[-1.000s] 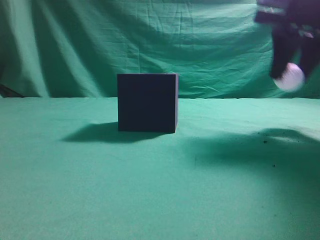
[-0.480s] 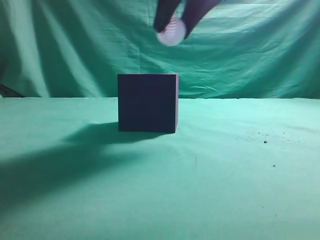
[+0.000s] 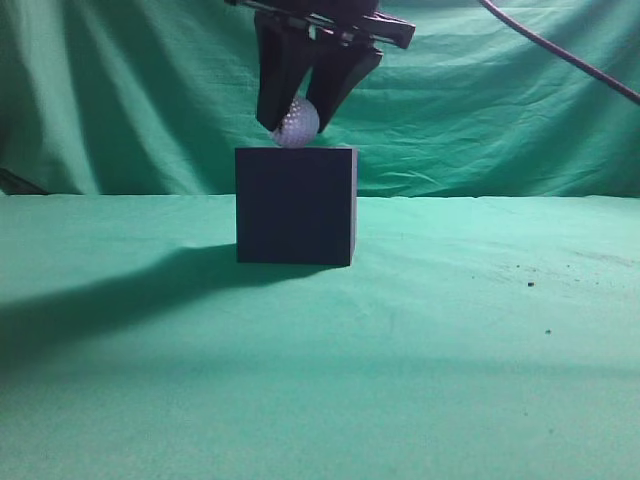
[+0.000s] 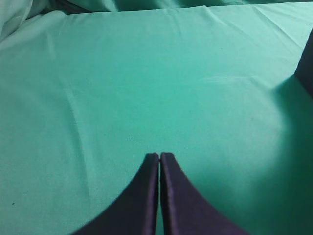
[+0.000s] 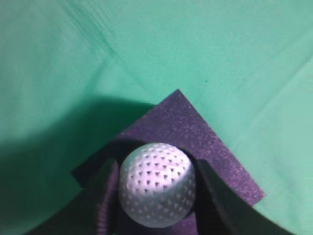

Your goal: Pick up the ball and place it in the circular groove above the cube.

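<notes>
The dark cube (image 3: 295, 205) stands on the green cloth at centre. My right gripper (image 3: 297, 122) is shut on the white dimpled ball (image 3: 297, 122) and holds it right at the cube's top face, slightly left of its middle. In the right wrist view the ball (image 5: 156, 183) sits between the two dark fingers over the cube's top (image 5: 195, 129). The groove is hidden under the ball. My left gripper (image 4: 160, 155) is shut and empty over bare cloth; the cube's edge (image 4: 307, 63) shows at the right of the left wrist view.
Green cloth covers the table (image 3: 450, 350) and hangs as a backdrop. A dark cable (image 3: 560, 50) crosses the upper right. A few dark specks (image 3: 530, 284) lie on the cloth at the right.
My right gripper carried the ball from the far right, leftward over the cube, then down to the cube's top. The left gripper is not seen in the earlier frames.
</notes>
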